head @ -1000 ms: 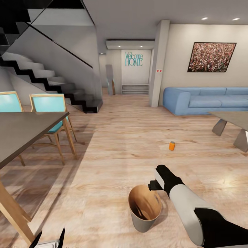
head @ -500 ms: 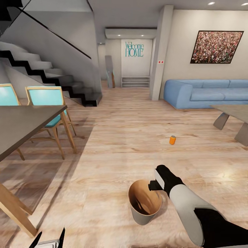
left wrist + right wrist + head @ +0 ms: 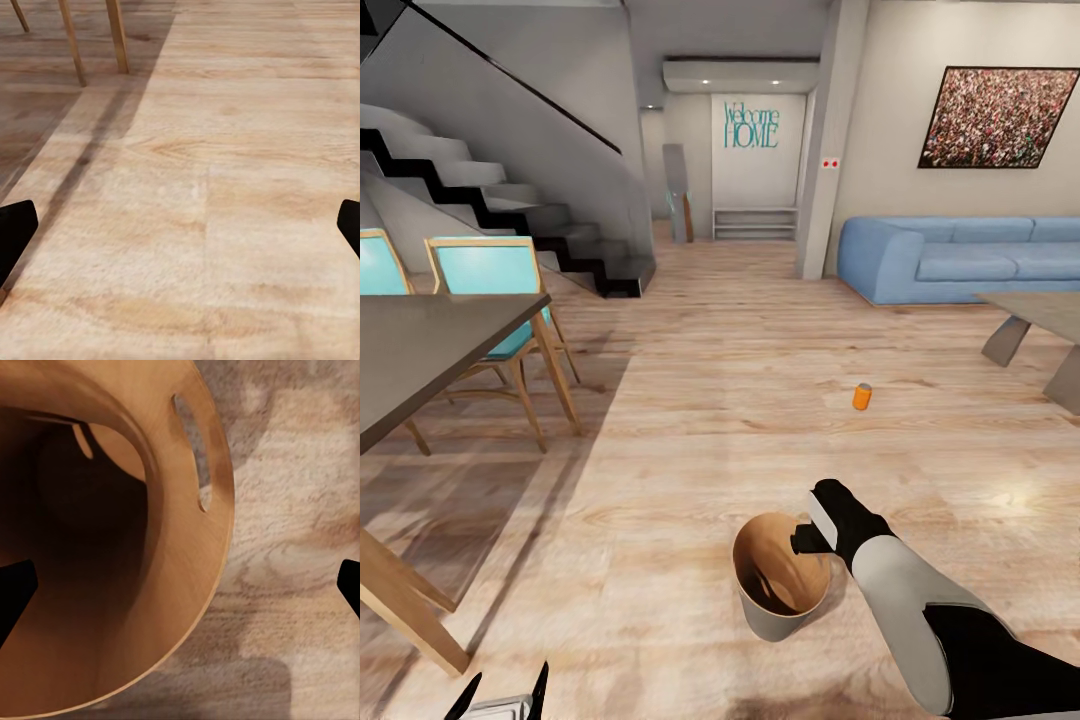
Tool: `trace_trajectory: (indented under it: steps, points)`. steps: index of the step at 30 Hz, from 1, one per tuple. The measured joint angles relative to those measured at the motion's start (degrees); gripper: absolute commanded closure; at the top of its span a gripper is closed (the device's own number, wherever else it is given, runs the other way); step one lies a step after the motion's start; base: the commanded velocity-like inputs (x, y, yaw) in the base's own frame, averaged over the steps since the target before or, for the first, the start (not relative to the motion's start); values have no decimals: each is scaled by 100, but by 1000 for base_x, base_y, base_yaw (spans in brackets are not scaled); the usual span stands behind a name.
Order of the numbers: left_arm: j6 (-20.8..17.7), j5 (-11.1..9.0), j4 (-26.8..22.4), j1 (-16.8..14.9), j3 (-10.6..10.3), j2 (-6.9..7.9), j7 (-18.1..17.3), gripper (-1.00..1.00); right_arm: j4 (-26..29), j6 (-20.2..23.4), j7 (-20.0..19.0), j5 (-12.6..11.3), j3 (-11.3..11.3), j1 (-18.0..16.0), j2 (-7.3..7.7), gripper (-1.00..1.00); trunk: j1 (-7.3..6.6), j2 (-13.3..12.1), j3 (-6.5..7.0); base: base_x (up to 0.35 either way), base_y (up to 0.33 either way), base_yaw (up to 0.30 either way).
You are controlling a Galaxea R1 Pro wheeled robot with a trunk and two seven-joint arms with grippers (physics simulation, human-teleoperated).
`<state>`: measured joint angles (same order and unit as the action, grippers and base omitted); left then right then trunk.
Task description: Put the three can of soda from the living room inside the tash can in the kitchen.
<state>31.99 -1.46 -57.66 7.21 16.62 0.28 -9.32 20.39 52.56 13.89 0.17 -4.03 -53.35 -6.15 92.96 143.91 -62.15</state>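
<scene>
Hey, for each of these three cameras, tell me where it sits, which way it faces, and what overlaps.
Head view: high, facing forward and down at the wood floor, orange can, sofa; right gripper at the bin.
Left wrist view: looks down past open fingertips at bare floor.
Right wrist view: fingertips spread, looking into the bin.
Shared: bin and floor in head and right wrist views.

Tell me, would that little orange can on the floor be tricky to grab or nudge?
Probably a bit. The orange can stands upright and alone on smooth wood floor, so a sideways nudge would likely tip it, and once down its round body could roll away. It looks small and likely light, so it should lift easily, though the smooth sides might slip in loose jaws.
</scene>
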Motion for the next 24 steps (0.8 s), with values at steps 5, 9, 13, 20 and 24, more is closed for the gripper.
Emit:
trace_trajectory:
  steps: [5, 9, 13, 20, 24]
  points:
    - [1, -2, 0, 0, 0, -1, 2, -100, 0, 0, 0, -1, 3, 0, 0, -100, 0, 0, 0, 0, 0, 0]
    - [3, -3, 0, 0, 0, -1, 4, -100, 0, 0, 0, 0, 6, 0, 0, -100, 0, 0, 0, 0, 0, 0]
    - [7, -3, 0, 0, 0, -1, 5, -100, 0, 0, 0, 0, 7, 0, 0, -100, 0, 0, 0, 0, 0, 0]
    - [5, 11, 0, 0, 0, -1, 2, -100, 0, 0, 0, 0, 7, 0, 0, -100, 0, 0, 0, 6, 0, 0]
    - [1, 14, 0, 0, 0, -1, 0, -100, -1, 0, 0, 0, 7, 0, 0, -100, 0, 0, 0, 101, 0, 0]
